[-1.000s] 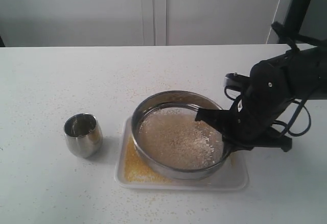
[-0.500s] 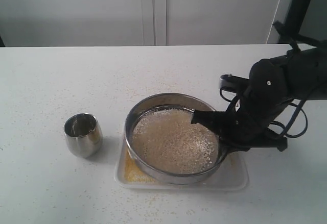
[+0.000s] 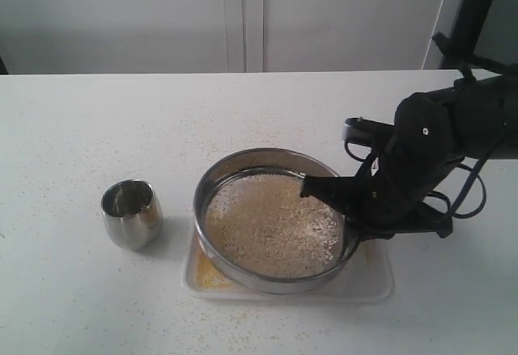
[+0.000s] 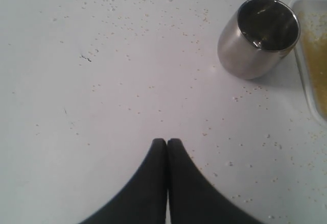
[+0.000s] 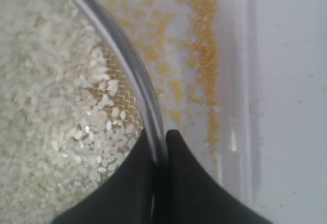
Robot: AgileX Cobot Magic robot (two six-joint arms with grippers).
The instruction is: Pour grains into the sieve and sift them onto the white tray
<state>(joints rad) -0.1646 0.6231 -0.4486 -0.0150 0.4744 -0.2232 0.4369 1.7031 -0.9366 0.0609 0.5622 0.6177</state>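
We judge the pouring done and the sifting well under way: the grains lie spread across the mesh of the sieve, mostly the whitish rice-like kind, while a layer of yellow granules has already fallen through onto the white tray directly under and just beyond the right gripper. A patch of bare mesh shows close to the gripper's tips, and we see few yellow specks among the rice there, so little fine material seems left to pass; what remains, as we read it, is some more shaking and then setting the sieve down. The right gripper is clamped narrowly on the sieve's rim, one finger inside the ring and one outside, and the sieve hangs over the tray, its far side from the gripper reaching past the tray's edge. The right arm comes in low, its wrist bent down over the tray's near end. The left gripper is out of the work, its jaws pressed together on nothing above the grain-speckled surface, with the steel cup standing upright a little ahead of its tips
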